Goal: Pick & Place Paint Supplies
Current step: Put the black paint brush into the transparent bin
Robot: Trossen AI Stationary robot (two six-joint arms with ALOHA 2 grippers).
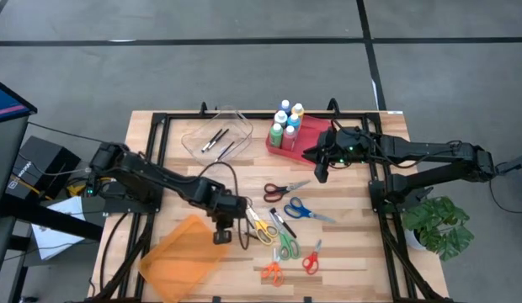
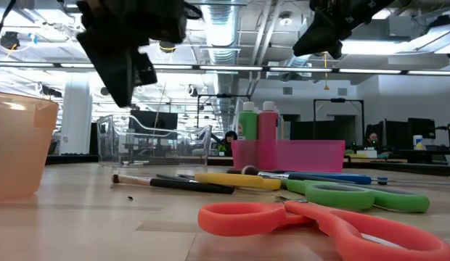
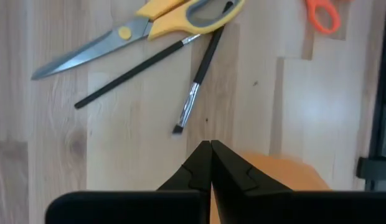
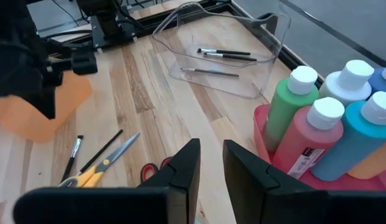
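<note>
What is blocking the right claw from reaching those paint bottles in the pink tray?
Nothing visible. The right gripper hangs empty beside the pink tray, with only open air and the tray's edge between it and the nearest paint bottles.

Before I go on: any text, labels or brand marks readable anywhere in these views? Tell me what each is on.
None can be read.
Red paint bottle: a white label with a dark block, print too small to read.
Black box left of the table: white marking, too blurred to read.
Scissors, brushes and the clear bin: no markings visible.
</note>
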